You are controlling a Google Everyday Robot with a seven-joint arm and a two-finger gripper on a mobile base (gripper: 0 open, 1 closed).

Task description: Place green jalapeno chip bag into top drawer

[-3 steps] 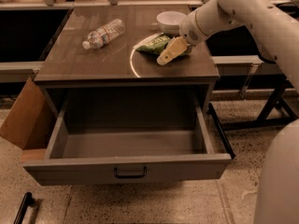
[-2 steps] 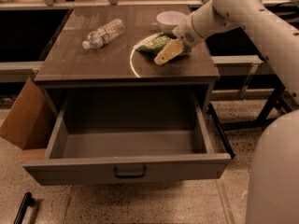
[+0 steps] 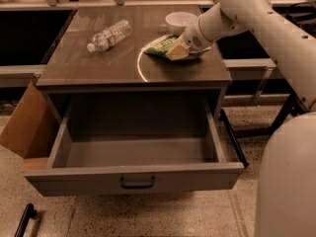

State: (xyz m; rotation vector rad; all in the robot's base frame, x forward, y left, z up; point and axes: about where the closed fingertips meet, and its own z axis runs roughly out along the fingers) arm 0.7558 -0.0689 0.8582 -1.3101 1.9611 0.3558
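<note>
The tool [image 3: 177, 52] is pressing down onto the bag [image 3: 157, 45], and over the last second it has only been creeping a shade further across it, so the bag is still lying on the counter [image 3: 98, 68], not lifted. The pickup is looking unfinished, and I can't tell whether the tool is clamped or open. The bag is poking out from under the tool, away from the arm. The bowl [image 3: 178, 19] is sitting just behind the tool, close enough to bump on the way up. The bottle [image 3: 109, 35] is lying off to the left of the bag, out of the way. The counter's front edge is running near the tool, and below and in front of it the drawer [image 3: 133, 179] is hanging wide open, offering plenty of room for a drop.
</note>
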